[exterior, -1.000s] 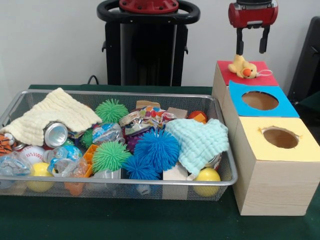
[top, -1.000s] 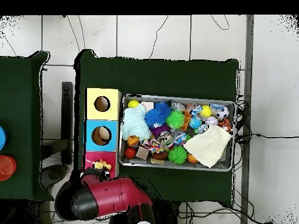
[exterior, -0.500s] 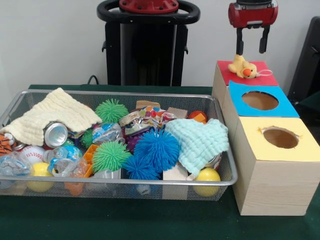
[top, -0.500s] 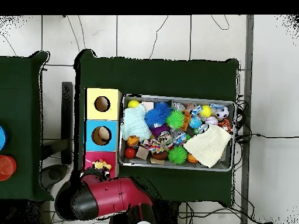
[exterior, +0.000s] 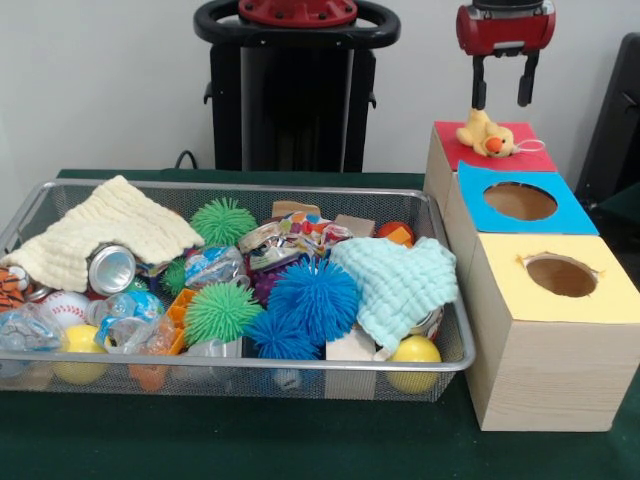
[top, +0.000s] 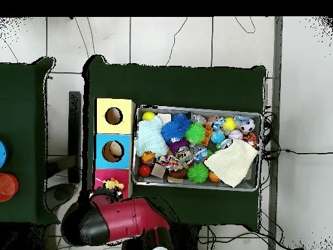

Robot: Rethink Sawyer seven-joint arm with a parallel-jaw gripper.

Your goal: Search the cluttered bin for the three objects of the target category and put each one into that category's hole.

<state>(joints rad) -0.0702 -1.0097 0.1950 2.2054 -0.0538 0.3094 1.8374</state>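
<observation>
The gripper (exterior: 504,92) is seen above the red-topped box (exterior: 520,150), its two dark fingers spread apart and nothing held between them. Directly beneath it a yellow plush duck (exterior: 484,134) lies on the red top, its orange beak turned toward the blue-topped box (exterior: 560,213); a thin loop trails from it to one side. The red box's hole cannot be made out in either view — it may be that the duck is resting over it, but that cannot be told. From above, the duck (top: 112,185) is seen on the red surface just beyond the arm's red housing.

The step in hand is judged to be a delivery at the red box, with the toy let go but not shown to have dropped in. If the duck is lodged on the opening, a downward nudge or a fresh grasp would be called for next. Otherwise a return to the wire bin (exterior: 440,235) is called for — other plush toys, if any remain, would have to be found among the spiky balls (exterior: 313,297), the cloths (exterior: 400,280) and the crushed cans (exterior: 110,268).
</observation>
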